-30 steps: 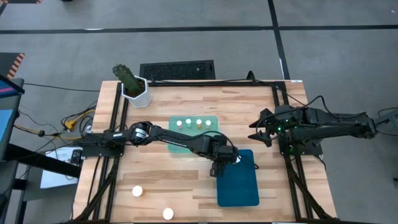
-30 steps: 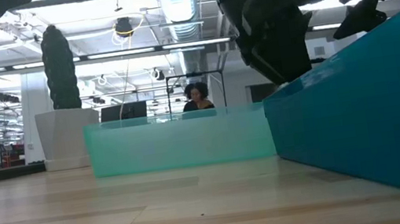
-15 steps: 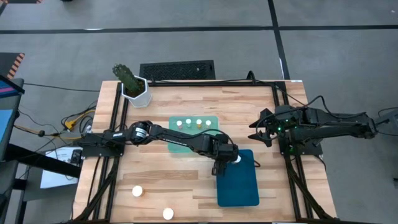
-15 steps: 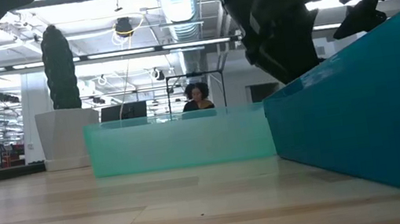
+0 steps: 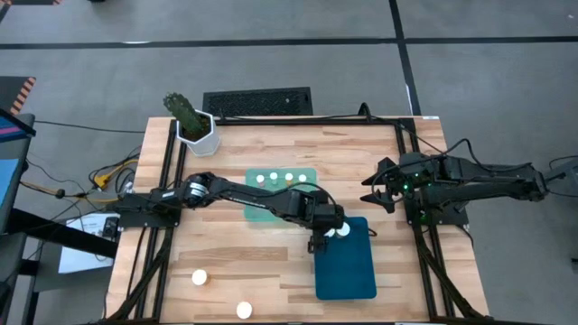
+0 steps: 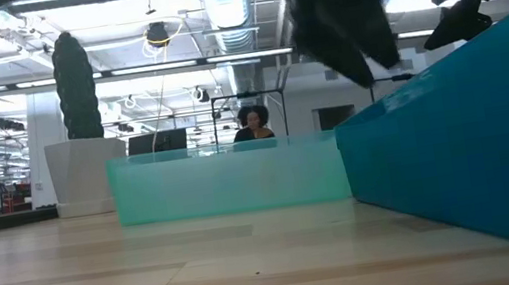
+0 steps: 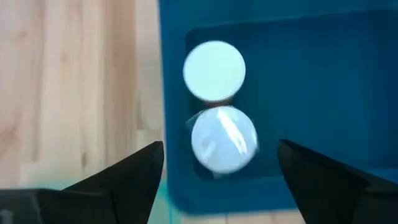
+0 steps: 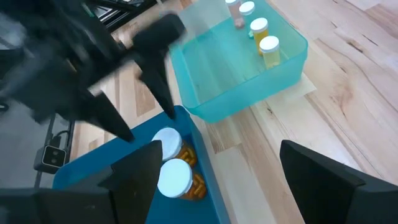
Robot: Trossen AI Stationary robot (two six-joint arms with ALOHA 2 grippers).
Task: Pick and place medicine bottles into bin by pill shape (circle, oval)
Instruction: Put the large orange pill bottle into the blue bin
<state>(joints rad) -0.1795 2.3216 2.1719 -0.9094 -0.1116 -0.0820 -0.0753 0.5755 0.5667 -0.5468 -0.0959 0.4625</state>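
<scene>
Two wide white-capped bottles (image 5: 337, 232) stand upright side by side in the far left corner of the dark teal bin (image 5: 348, 271); they also show in the left wrist view (image 7: 219, 104) and the right wrist view (image 8: 171, 160). My left gripper (image 5: 321, 238) hangs open and empty above them, a finger to either side (image 7: 217, 186). Several narrow bottles (image 5: 280, 178) stand in the light teal tray (image 5: 271, 209). Two more bottles (image 5: 200, 277) (image 5: 244, 310) stand on the table near its front left. My right gripper (image 5: 375, 193) waits open at the table's right.
A white hexagonal pot with a cactus (image 5: 194, 126) stands at the far left corner. The light teal tray touches the dark bin's far left corner. A person (image 6: 252, 123) sits in the room beyond the table. Bare wood lies between the bins and the two loose bottles.
My left gripper has gone up from the dark bin's far left corner. A second white cap now shows in the bin beside the first, standing free of the fingers.
</scene>
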